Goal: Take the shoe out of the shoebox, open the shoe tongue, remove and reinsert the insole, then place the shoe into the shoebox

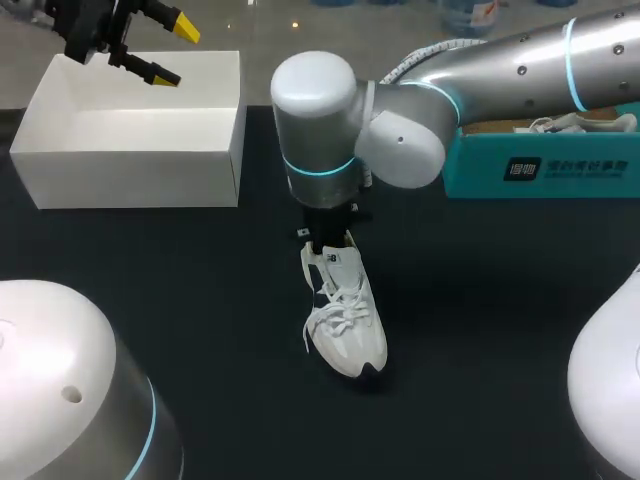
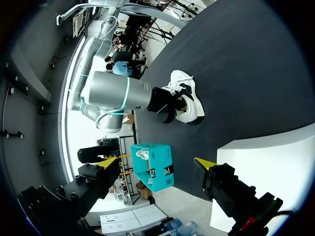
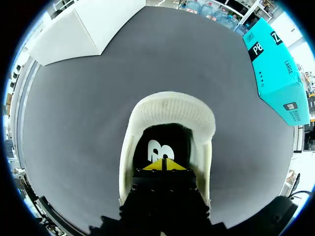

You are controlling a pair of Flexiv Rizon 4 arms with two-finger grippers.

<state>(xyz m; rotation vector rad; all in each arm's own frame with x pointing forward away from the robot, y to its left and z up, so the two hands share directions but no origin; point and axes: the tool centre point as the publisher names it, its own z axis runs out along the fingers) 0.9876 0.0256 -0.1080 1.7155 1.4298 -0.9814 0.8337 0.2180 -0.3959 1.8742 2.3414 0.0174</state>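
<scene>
A white laced shoe (image 1: 347, 318) stands on the black table, toe towards me. My right arm comes in from the upper right, and its gripper (image 1: 330, 236) points down into the shoe's heel opening. In the right wrist view the yellow tips of that gripper (image 3: 162, 164) are pressed together inside the shoe (image 3: 170, 110), just over the dark insole (image 3: 160, 142) with its white mark. I cannot tell if they pinch anything. My left gripper (image 1: 172, 50) hangs open and empty above the white shoebox (image 1: 130, 160) at the back left. The left wrist view shows the shoe (image 2: 186, 96) far ahead.
A teal box (image 1: 545, 160) holding another white shoe stands at the back right, beside my right arm. It also appears in the right wrist view as the teal box (image 3: 275, 64). The white shoebox is empty inside.
</scene>
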